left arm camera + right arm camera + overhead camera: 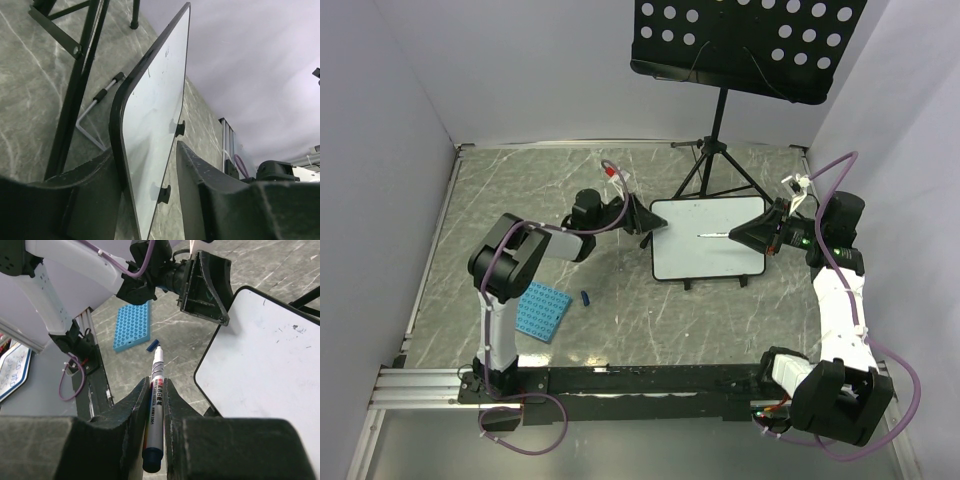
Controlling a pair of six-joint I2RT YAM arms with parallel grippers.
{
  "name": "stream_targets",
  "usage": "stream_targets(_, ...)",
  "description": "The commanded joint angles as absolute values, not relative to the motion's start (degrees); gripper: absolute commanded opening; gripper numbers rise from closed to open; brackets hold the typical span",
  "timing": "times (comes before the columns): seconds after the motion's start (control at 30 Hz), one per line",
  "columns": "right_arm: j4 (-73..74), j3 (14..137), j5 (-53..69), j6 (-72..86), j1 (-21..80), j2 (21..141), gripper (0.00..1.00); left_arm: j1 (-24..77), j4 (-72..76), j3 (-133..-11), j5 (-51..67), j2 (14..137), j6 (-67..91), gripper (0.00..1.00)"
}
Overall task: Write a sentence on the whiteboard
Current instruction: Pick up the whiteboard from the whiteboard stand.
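The whiteboard (710,255) stands on its short black feet mid-table, its face blank apart from faint specks; no blue script shows on it. My left gripper (645,222) is at its left edge. In the left wrist view its jaws (146,150) straddle the board's (155,100) rim: one finger lies against the back, and a gap shows on the face side. My right gripper (757,235) is shut on an uncapped marker (713,233) that points left over the board's middle. The right wrist view shows the marker (156,385) between the fingers, with the board (270,360) to the right.
A black music stand has its perforated tray (750,40) high at the back and its tripod legs (715,165) just behind the board. A blue studded plate (542,310) and a small blue cap (585,297) lie at front left. White walls enclose the table.
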State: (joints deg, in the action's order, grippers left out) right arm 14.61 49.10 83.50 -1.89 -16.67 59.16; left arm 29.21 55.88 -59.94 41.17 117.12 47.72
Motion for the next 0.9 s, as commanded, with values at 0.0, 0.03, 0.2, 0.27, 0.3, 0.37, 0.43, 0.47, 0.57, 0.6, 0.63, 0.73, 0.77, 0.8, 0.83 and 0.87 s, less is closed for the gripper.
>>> stream_targets(0.0, 13.3, 49.6, 85.4, -3.1, -17.2, 59.3, 0.00, 30.2, 59.4, -60.6, 42.5, 118.3, 48.3, 0.48)
stream_targets(0.03, 13.4, 49.6, 85.4, -3.0, -17.2, 59.2, 0.00, 30.2, 60.1, -60.3, 42.4, 118.3, 48.6, 0.48)
stream_targets(0.2, 13.0, 49.4, 85.5, -2.8, -17.2, 59.4, 0.00, 30.2, 62.0, -59.6, 41.7, 117.8, 49.6, 0.48)
stream_targets(0.27, 13.1, 49.4, 85.4, -2.8, -17.3, 59.3, 0.00, 30.1, 62.4, -59.8, 41.5, 117.7, 50.0, 0.48)
stream_targets(0.3, 13.1, 49.4, 85.4, -2.8, -17.3, 59.4, 0.00, 30.1, 62.7, -59.9, 41.5, 117.7, 50.4, 0.48)
stream_targets(0.37, 13.1, 49.4, 85.5, -2.8, -17.3, 59.5, 0.00, 29.8, 62.7, -60.7, 41.4, 118.0, 50.7, 0.48)
stream_targets(0.43, 13.0, 49.4, 85.5, -2.8, -17.3, 59.6, 0.00, 29.7, 62.1, -61.8, 42.0, 118.9, 51.0, 0.45)
stream_targets(0.47, 13.0, 49.4, 85.5, -2.7, -17.3, 59.6, 0.00, 29.6, 61.8, -62.7, 42.4, 119.2, 51.0, 0.45)
stream_targets(0.57, 13.2, 49.4, 85.6, -2.9, -17.4, 59.5, 0.00, 29.5, 60.2, -63.9, 43.1, 119.9, 50.5, 0.41)
stream_targets(0.6, 13.1, 49.4, 85.6, -2.8, -17.5, 59.5, 0.00, 29.6, 60.1, -64.0, 43.4, 120.1, 50.4, 0.40)
stream_targets(0.63, 13.1, 49.4, 85.6, -2.8, -17.5, 59.4, 0.00, 29.5, 59.9, -64.2, 43.6, 120.2, 50.4, 0.39)
stream_targets(0.73, 13.0, 49.4, 85.7, -2.7, -17.5, 59.4, 0.00, 29.6, 59.5, -64.9, 44.3, 120.7, 50.3, 0.29)
stream_targets(0.77, 13.0, 49.4, 85.7, -2.7, -17.6, 59.3, 0.00, 29.6, 59.6, -65.1, 44.6, 120.8, 50.7, 0.25)
stream_targets(0.8, 12.9, 49.3, 85.7, -2.7, -17.6, 59.4, 0.00, 29.5, 59.8, -65.3, 45.0, 121.0, 50.9, 0.18)
stream_targets(0.83, 12.9, 49.3, 85.7, -2.7, -17.6, 59.4, 0.00, 29.6, 60.0, -65.6, 45.2, 121.1, 51.1, 0.15)
stream_targets(0.87, 12.9, 49.3, 85.7, -2.7, -17.7, 59.5, 0.00, 29.6, 60.3, -65.6, 45.3, 121.2, 51.4, 0.10)
